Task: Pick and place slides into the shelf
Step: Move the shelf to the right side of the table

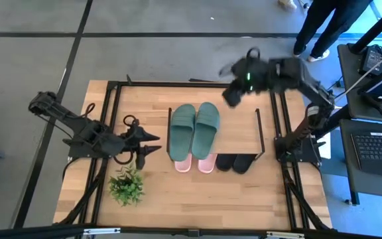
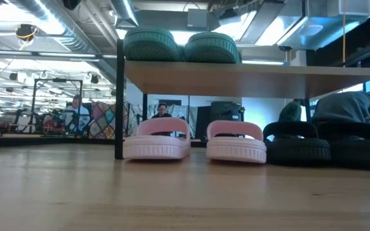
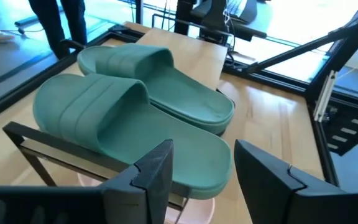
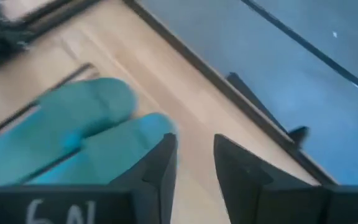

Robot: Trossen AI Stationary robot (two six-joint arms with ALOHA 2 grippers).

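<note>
On top of the shelf (image 1: 257,129) your green slides (image 1: 194,129) sit loose, so either empty, part-open gripper, left (image 1: 152,147) or right (image 1: 229,97), can knock them off.

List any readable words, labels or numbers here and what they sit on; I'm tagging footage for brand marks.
"6N", or close to it: pale handwritten marks on the dark body of the right gripper, cut off at the edge of the right wrist view, so the reading is uncertain.
Green slides, pink slides, black slides: no readable brand or number.
Shelf: no label visible.
Room behind: signs too small to read.
</note>
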